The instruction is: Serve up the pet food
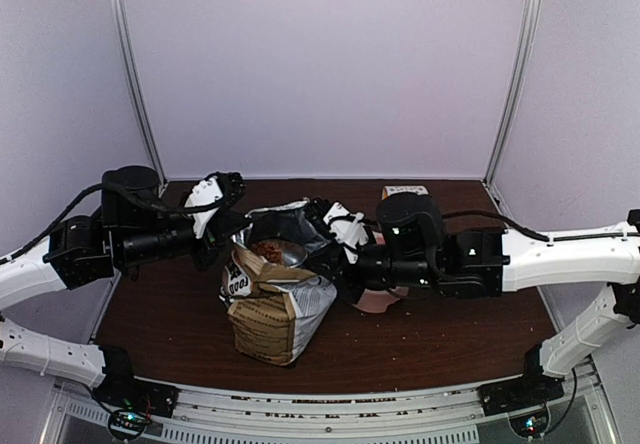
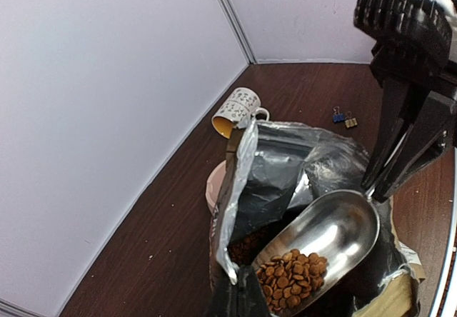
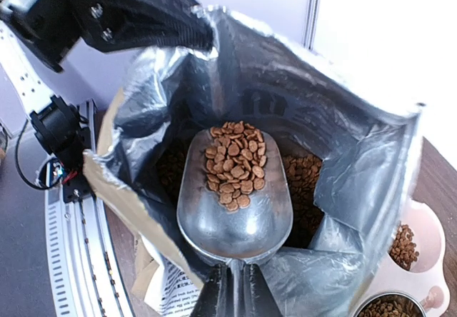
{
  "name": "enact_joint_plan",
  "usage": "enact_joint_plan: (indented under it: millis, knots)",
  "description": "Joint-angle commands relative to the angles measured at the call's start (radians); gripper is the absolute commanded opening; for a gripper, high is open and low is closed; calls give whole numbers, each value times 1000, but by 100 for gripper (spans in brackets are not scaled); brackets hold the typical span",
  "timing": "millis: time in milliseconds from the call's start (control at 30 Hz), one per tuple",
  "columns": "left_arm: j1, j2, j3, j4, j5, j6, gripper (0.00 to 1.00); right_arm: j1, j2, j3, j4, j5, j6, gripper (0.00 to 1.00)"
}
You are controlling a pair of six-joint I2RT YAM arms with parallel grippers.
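Note:
The pet food (image 3: 234, 163) lies as a small heap of reddish-brown kibble in a metal scoop (image 3: 232, 203) held inside the open foil-lined bag (image 3: 357, 153). More kibble lies deep in the bag. My right gripper (image 3: 235, 295) is shut on the scoop's handle. In the top view the right gripper (image 1: 320, 254) reaches into the bag (image 1: 270, 309) from the right. My left gripper (image 1: 237, 226) is shut on the bag's rim at its left. In the left wrist view its fingers (image 2: 246, 295) pinch the rim beside the scoop (image 2: 335, 228) and kibble (image 2: 293, 270).
A pink double bowl (image 3: 425, 256) with some kibble in it stands just right of the bag, and also shows in the left wrist view (image 2: 214, 185). A patterned mug (image 2: 239, 108) lies tipped at the back. Two binder clips (image 2: 345, 119) lie on the brown table. White walls enclose the table.

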Motion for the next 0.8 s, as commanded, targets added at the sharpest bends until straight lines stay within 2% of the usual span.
enact_joint_plan:
  millis: [0,500,767]
  knots:
    - [-5,-12,19,149,21,21,0,11,-91,-92,160,43,27,0]
    - [-6,-25,20,149,1,29,0,48,-268,-302,364,166,-54,0]
    - [-5,-24,20,152,-11,28,0,71,-301,-299,368,189,-113,0]
